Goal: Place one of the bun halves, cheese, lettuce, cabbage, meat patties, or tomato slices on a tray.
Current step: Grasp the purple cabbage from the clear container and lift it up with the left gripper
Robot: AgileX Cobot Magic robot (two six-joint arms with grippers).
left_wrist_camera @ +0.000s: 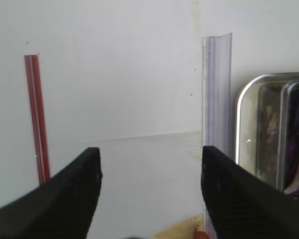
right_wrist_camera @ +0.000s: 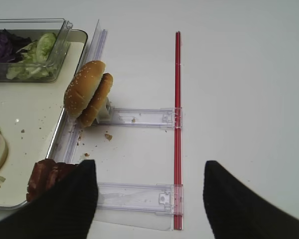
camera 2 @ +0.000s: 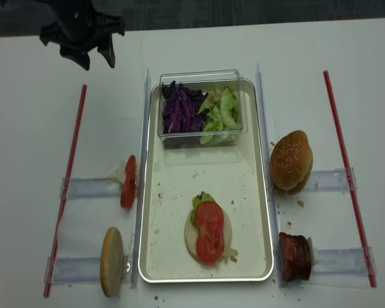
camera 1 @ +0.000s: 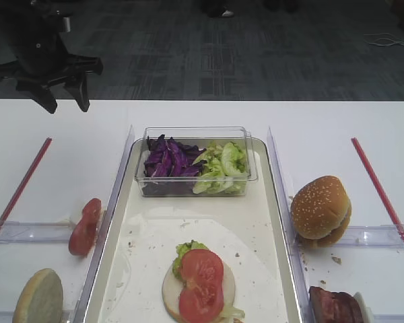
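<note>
Hovering wide open and empty, left hand [camera 1: 62, 101] sits off the tray [camera 1: 269, 222]; next likely descends onto purple cabbage. Right hand [right_wrist_camera: 149, 199] open, idle.

White worktop [camera 2: 45, 160] carrying the burger set-up

The tray [camera 2: 256, 173] is lying at its centre between clear plastic rails [camera 2: 90, 188], with two red strips [camera 2: 70, 168] lying along the outer sides and crumbs [camera 2: 300, 203] sitting beside the right rails.

I see the left gripper [left_wrist_camera: 150, 191] w/ jaws wide apart, nothing between them, over white table [left_wrist_camera: 114, 74]. Red strip [left_wrist_camera: 37, 117] at left, clear plastic rail [left_wrist_camera: 217, 89] right of centre, tray [left_wrist_camera: 246, 107] rim corner beside it.
</note>
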